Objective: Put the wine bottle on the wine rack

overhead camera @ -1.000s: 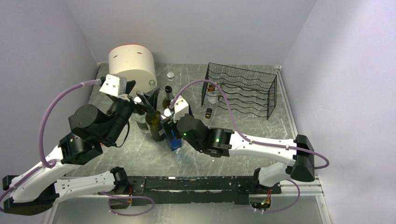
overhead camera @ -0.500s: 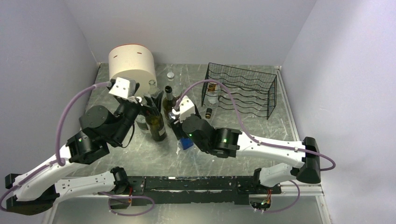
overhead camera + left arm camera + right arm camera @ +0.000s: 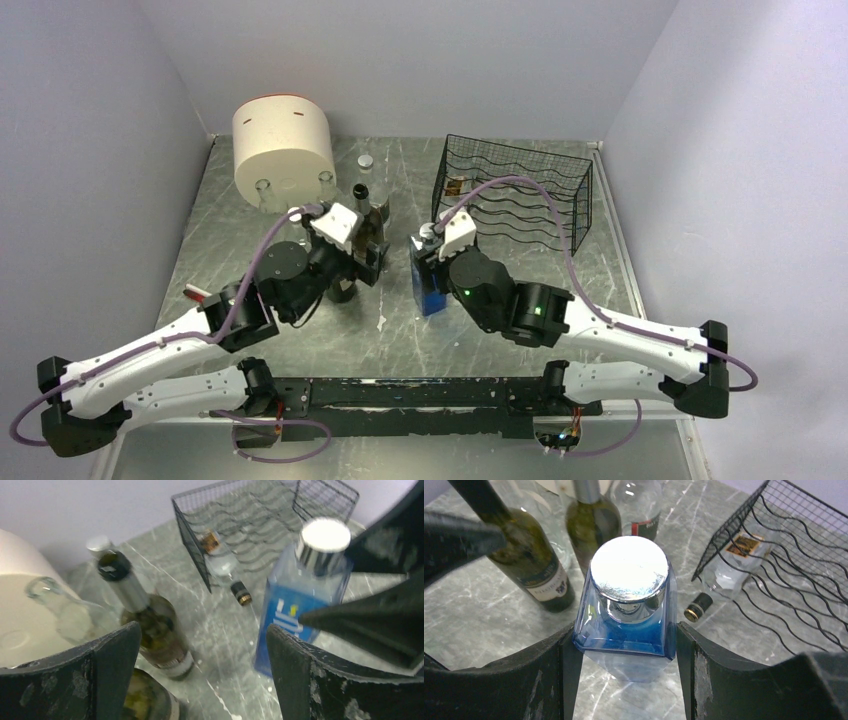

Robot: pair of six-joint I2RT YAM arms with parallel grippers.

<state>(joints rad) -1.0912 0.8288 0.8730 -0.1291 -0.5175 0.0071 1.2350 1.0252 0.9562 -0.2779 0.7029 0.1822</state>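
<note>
The right gripper [image 3: 626,652] is clamped on one silver-capped blue bottle [image 3: 628,605], which is upright near the wine rack's front left corner, outside it. To its left, the left gripper [image 3: 200,655] has its jaws spread wide and holds nothing. Two dark green wine bottles [image 3: 531,555] stand beyond. Farther back, one black wine rack [image 3: 520,195] holds one clear bottle [image 3: 729,570] lying down. One cream container [image 3: 283,140] sits at far left.

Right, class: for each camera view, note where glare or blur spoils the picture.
Left wrist view: the silver cap is blown out white, the wine rack soft. Right wrist view: the same cap glares, the rest crisp. Top external view: evenly lit, sharp.
</note>
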